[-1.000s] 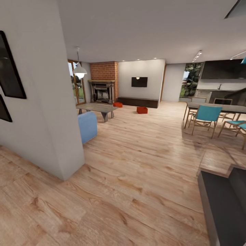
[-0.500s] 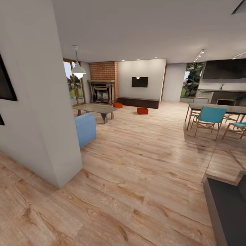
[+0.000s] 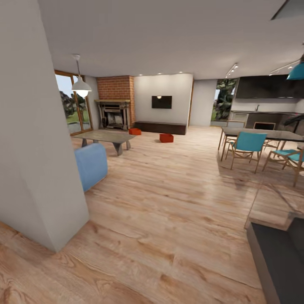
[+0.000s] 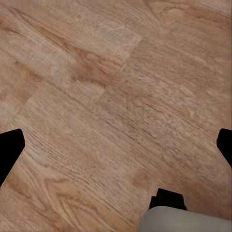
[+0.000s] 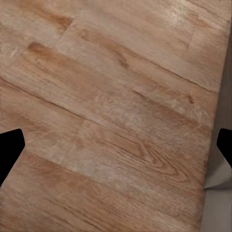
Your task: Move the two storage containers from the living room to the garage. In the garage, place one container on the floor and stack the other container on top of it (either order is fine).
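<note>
Fingers of our left end effector (image 4: 116,145) sit far apart at the picture's two sides, wide open, with nothing between them but wood floor (image 4: 96,96). Our right end effector (image 5: 116,145) is wide open too and holds nothing. Far across the living room we see the two storage containers, one (image 3: 166,138) on the floor near the long dark cabinet (image 3: 160,127), the other (image 3: 135,131) by the brick fireplace (image 3: 114,113). A white wall corner (image 3: 38,169), a blue sofa (image 3: 90,164) and a low table (image 3: 105,137) stand on our left.

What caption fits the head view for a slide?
Living room ahead: two orange-red storage containers on the wood floor near the brick fireplace.
</note>
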`<state>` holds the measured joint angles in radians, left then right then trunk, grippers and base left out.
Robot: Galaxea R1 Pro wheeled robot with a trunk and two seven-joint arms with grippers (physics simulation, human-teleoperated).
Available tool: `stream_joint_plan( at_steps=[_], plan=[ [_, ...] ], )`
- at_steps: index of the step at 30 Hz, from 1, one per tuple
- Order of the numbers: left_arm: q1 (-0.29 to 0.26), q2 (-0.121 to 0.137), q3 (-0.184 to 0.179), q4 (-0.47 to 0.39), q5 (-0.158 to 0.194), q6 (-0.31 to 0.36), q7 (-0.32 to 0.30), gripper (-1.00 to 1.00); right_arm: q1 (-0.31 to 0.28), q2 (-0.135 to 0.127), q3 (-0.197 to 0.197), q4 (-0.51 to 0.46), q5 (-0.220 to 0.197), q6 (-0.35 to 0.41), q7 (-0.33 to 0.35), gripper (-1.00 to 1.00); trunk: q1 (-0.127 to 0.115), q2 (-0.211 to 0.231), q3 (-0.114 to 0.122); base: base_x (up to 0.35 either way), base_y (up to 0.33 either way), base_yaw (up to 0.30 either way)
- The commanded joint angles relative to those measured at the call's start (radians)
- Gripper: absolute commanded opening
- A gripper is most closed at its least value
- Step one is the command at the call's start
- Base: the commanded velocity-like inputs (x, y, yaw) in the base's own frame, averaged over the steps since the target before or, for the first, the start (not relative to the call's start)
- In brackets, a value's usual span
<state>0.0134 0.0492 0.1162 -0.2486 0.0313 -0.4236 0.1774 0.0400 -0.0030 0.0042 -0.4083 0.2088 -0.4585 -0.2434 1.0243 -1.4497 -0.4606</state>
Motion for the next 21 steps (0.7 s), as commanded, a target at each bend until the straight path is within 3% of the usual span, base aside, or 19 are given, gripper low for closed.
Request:
stream_joint_plan(
  at_steps=[1,10,21],
  plan=[
    [0.000,0.000,-0.001,-0.001,0.003,-0.001,0.001,1.00,0.000,0.000,0.000,-0.001,0.011,0.001,-0.008,1.00,0.001,0.000,-0.001,0.319,0.152,-0.018],
    [0.000,0.003,0.000,-0.001,0.004,-0.001,0.001,1.00,0.001,0.000,0.000,-0.001,0.011,0.001,-0.008,1.00,0.001,0.000,0.000,0.309,0.141,-0.011],
    [0.000,0.003,0.000,-0.001,0.003,-0.001,0.001,1.00,0.001,0.000,0.000,-0.001,0.011,0.001,-0.008,1.00,0.001,0.000,0.000,0.311,0.080,-0.189]
  ],
)
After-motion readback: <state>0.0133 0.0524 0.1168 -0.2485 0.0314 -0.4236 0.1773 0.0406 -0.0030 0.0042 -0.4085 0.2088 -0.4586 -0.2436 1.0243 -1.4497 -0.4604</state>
